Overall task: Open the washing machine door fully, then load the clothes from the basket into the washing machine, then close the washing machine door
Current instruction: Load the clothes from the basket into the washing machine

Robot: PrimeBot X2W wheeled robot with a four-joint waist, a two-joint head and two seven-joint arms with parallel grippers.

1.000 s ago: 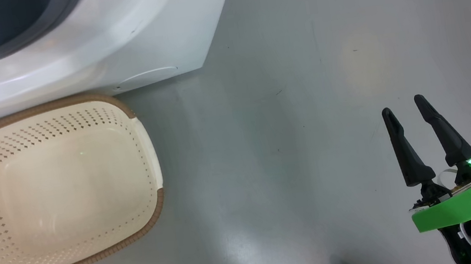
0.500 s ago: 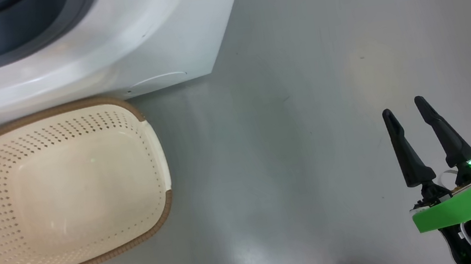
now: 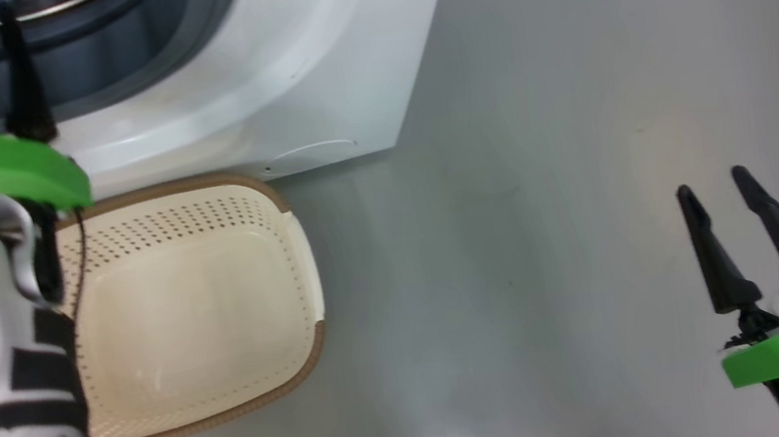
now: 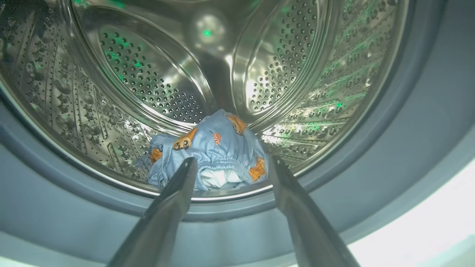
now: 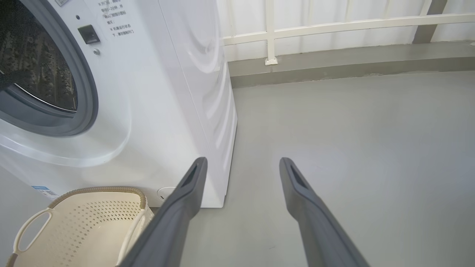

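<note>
one washing machine (image 5: 167, 92), clothes (image 4: 219, 144) in one blue heap low in its drum (image 4: 148, 85), one basket (image 3: 206, 320) by its front, left pincer (image 4: 233, 160) and right pincer (image 5: 243, 160) both spread wide, grey floor (image 5: 352, 129), white railing (image 5: 334, 26) behind

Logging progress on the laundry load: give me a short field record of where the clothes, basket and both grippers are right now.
clothes: light-blue printed fabric bunched low in the steel perforated drum, near its front lip
basket: cream perforated plastic, on grey floor before the white washing machine, nothing visible inside
left gripper: open, at drum mouth, holding nothing
right gripper: open, over floor
</note>
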